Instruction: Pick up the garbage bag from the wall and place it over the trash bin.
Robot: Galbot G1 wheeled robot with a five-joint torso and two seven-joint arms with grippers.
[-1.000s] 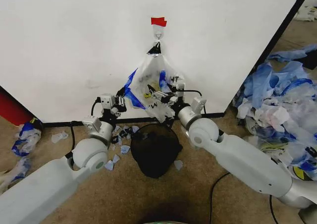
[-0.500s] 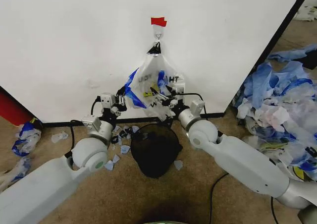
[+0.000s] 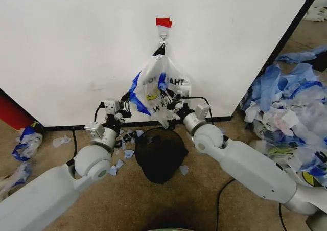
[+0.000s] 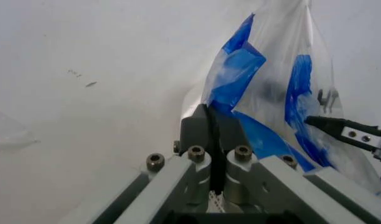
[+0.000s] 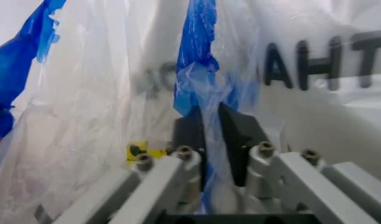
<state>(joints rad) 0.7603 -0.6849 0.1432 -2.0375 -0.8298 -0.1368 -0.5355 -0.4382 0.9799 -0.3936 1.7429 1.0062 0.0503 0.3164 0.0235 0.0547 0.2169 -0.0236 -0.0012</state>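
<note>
Head view: the garbage bag [image 3: 159, 88] hangs mid-frame from the wall [image 3: 76, 47] hook, above the trash bin [image 3: 160, 154] on tan carpet [image 3: 204, 200]. Left gripper [image 3: 125, 101] jaws pinch it and right gripper [image 3: 167, 99] jaws are closing on it; plastic scraps [image 3: 286, 108] fill the right edge.

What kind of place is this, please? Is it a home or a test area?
Probably a test area, not a home. A bare white wall has a hook marked with red tape, a heap of plastic scraps lies on the brown floor, and a black trash bin stands under the hanging garbage bag.
</note>
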